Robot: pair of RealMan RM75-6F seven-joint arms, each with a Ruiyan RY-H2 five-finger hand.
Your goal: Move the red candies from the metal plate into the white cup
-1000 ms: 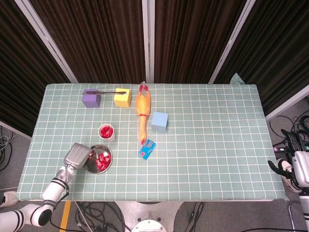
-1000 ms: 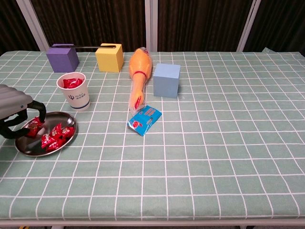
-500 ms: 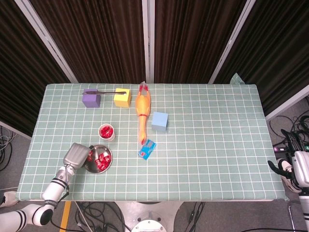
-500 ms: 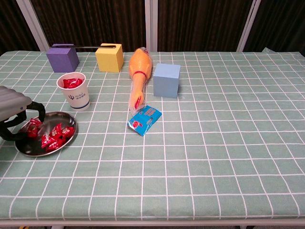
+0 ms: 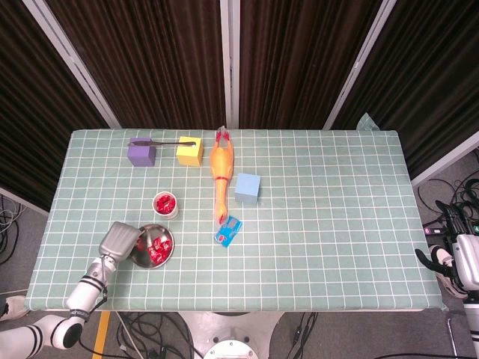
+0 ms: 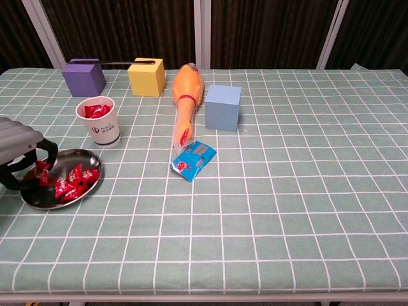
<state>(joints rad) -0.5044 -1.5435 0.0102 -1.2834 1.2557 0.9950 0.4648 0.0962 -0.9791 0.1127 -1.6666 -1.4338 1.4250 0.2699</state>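
The red candies lie in a loose heap in the metal plate, which sits just in front of the white cup and slightly to its left. The wrappers point in mixed directions; no common long axis can be made out. More red candies show inside the cup, which stands upright.

The left hand is over the plate's left side, its dark fingers curled down around a candy at the rim. The chest view cuts the hand off at the frame edge, so a firm grasp cannot be confirmed. The head view shows only the back of the left hand and hides the fingers.

The right hand appears only in the head view, off the table's far right edge, well away from the cup; it is open.

Right of the cup lie a rubber chicken and a blue packet.
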